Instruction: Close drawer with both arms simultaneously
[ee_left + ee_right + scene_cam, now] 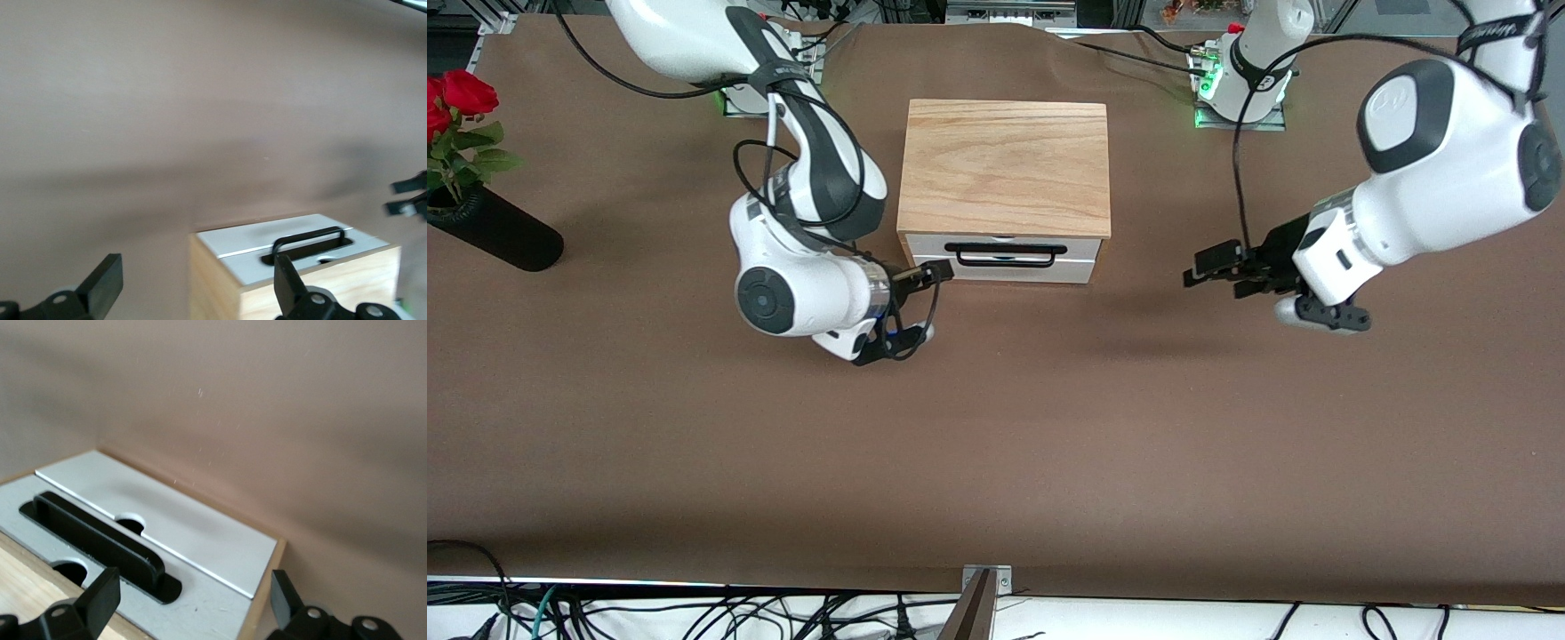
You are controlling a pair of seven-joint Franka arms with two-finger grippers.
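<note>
The small light-wood box [1005, 164] stands in the middle of the table. The drawer's white front panel [1005, 260] with its black wire handle [1005, 255] lies about level with the box's front; no tray shows. My right gripper [935, 272] is open, well above the table near the panel's corner toward the right arm's end. In the right wrist view its jaws [193, 593] stand either side of that corner of the panel [200, 533]. My left gripper [1205, 267] is open and empty over bare table, well apart from the box toward the left arm's end. The left wrist view [198, 277] shows the panel [267, 240] ahead.
A black vase [494, 233] with red roses [454, 98] lies at the right arm's end of the brown table [996, 444]. The right gripper also shows far off in the left wrist view [408, 197].
</note>
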